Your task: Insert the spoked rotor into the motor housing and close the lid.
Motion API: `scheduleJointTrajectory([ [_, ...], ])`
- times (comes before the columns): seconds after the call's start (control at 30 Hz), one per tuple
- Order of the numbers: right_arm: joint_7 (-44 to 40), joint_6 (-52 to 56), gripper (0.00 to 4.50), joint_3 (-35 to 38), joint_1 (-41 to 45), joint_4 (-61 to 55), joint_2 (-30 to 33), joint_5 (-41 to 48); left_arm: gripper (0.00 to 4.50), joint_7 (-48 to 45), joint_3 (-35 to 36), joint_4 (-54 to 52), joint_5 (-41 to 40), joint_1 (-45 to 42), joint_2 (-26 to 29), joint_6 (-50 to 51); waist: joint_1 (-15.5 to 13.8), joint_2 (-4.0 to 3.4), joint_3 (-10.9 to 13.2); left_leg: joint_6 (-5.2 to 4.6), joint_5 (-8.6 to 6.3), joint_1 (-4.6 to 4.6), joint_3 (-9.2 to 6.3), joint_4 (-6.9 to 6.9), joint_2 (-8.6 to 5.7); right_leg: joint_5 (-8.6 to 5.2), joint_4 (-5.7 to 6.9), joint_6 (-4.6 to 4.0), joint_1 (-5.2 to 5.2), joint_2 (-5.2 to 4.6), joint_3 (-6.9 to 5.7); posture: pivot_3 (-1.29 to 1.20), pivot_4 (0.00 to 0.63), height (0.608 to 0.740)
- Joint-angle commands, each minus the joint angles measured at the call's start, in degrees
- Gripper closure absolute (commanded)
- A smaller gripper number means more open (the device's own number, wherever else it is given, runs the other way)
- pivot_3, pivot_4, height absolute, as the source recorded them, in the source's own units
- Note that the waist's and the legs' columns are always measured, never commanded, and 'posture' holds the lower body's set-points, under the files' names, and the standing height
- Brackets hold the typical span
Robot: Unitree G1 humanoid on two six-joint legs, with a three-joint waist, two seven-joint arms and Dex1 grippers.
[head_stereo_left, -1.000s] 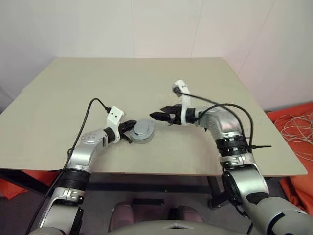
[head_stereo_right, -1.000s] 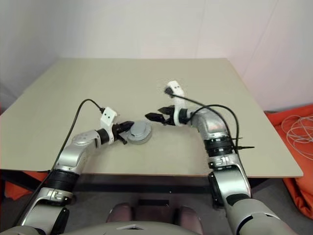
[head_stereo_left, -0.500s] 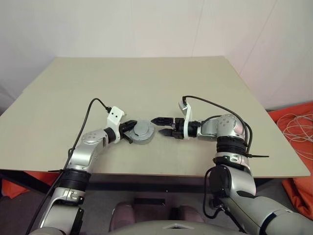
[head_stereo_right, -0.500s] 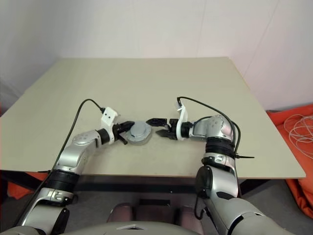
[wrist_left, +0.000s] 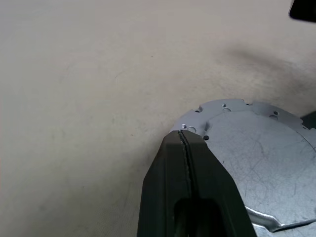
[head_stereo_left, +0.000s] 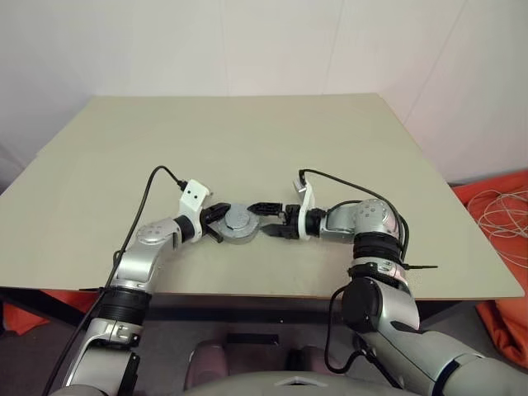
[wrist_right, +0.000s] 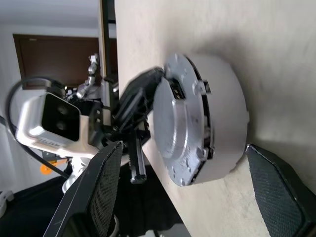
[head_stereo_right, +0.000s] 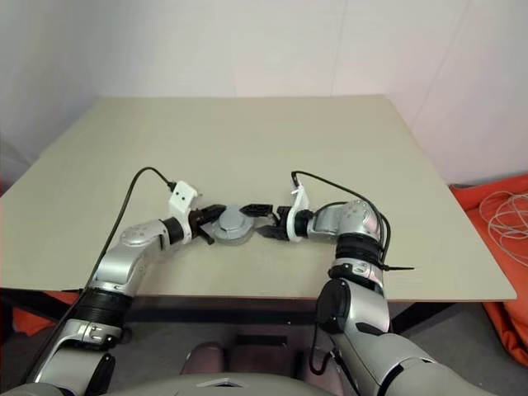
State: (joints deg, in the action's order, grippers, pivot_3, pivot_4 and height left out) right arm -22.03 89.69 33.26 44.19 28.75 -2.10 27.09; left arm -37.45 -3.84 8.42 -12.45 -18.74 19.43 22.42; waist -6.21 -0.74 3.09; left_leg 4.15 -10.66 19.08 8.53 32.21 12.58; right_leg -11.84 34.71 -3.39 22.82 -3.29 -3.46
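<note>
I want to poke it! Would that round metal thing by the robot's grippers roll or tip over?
The motor housing probably won't roll or tip: it sits flat on the table, short and wide. It looks like metal, so likely stiff and heavy for its size. Its smooth side may be slippery to pinch.

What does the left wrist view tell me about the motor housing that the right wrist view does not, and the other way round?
Left wrist view: the left gripper, shut, with its tips at the notched rim of the motor housing, and the scratches and small holes in the silver top plate.
Right wrist view: the housing's round side wall, the right gripper with its two fingers spread wide on either side of it without touching, and the white camera block on the left wrist behind.
Both: the housing, covered by its silver top plate, standing on the beige table.
</note>
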Motion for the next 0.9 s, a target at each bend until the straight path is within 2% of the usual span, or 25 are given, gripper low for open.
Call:
scheduleJointTrajectory([
  [0.03,0.32,-0.41,0.02,-0.86,0.04,-0.03,-0.16,1.58,4.5,-0.6,-1.53,0.75,0.56,1.56,0.08,1.93,0.0,0.0,0.0,0.0,0.0,0.0,0.0,0.0,0.0,0.0,0.0,0.0,-0.01,0.0,0.0,0.0,0.0,0.74],
  [0.23,1.05,-1.08,0.02,0.02,-0.07,0.83,-1.61,1.94,4.5,-0.59,-1.69,1.02,0.61,1.14,-0.18,2.03,0.01,-0.01,-0.01,0.0,0.0,-0.02,0.0,-0.02,0.0,-0.02,0.0,0.03,-0.01,0.0,0.0,0.0,0.0,0.74],
  [0.27,1.21,-1.17,0.19,0.16,-0.07,0.86,-1.75,2.02,4.5,-0.6,-1.7,0.97,0.61,1.16,-0.17,2.04,0.01,-0.02,-0.01,0.0,0.0,-0.02,0.0,-0.02,0.0,-0.02,0.0,0.03,-0.02,0.0,0.0,0.0,0.0,0.74],
  [0.33,1.55,-1.55,0.61,0.24,-0.14,1.03,-1.8,2.15,4.5,-0.61,-1.7,0.9,0.6,1.21,-0.17,2.05,0.02,-0.02,-0.01,0.0,0.0,-0.02,0.0,-0.02,0.0,-0.02,0.0,0.03,-0.01,0.0,0.01,0.0,0.0,0.74],
  [0.5,2.05,-1.52,2.33,0.92,-0.14,1.59,-1.84,2.95,4.5,-0.62,-1.65,0.86,0.55,1.26,-0.17,2.14,0.02,-0.02,-0.01,0.0,0.0,0.01,0.0,-0.02,-0.01,-0.03,-0.02,0.05,0.03,-0.01,0.01,0.0,0.0,0.74],
  [0.63,2.72,-1.52,3.41,1.17,-0.21,1.63,-1.9,3.85,4.5,-0.67,-1.44,0.89,0.5,1.18,-0.3,2.34,0.01,-0.05,-0.03,0.0,0.0,0.01,0.01,-0.03,-0.03,-0.03,-0.01,0.05,0.03,-0.01,0.01,0.0,0.0,0.74],
  [0.8,2.97,-1.25,3.43,1.61,-0.23,1.31,-1.95,4.82,4.5,0.4,1.64,0.33,-2.35,0.89,-2.24,4.05,-0.01,-0.05,-0.03,0.01,0.0,-0.01,0.01,-0.03,-0.02,-0.03,-0.02,0.05,-0.01,-0.01,0.01,0.0,0.0,0.74],
  [0.9,3.03,-1.13,3.43,1.76,-0.12,0.96,-1.93,5.29,4.5,6.03,11.04,-1.34,-11.34,-0.33,-7.48,11.61,0.0,-0.04,-0.03,0.01,0.01,0.02,0.01,-0.02,-0.02,-0.03,-0.02,0.05,0.01,-0.01,0.01,0.0,0.0,0.74],
])
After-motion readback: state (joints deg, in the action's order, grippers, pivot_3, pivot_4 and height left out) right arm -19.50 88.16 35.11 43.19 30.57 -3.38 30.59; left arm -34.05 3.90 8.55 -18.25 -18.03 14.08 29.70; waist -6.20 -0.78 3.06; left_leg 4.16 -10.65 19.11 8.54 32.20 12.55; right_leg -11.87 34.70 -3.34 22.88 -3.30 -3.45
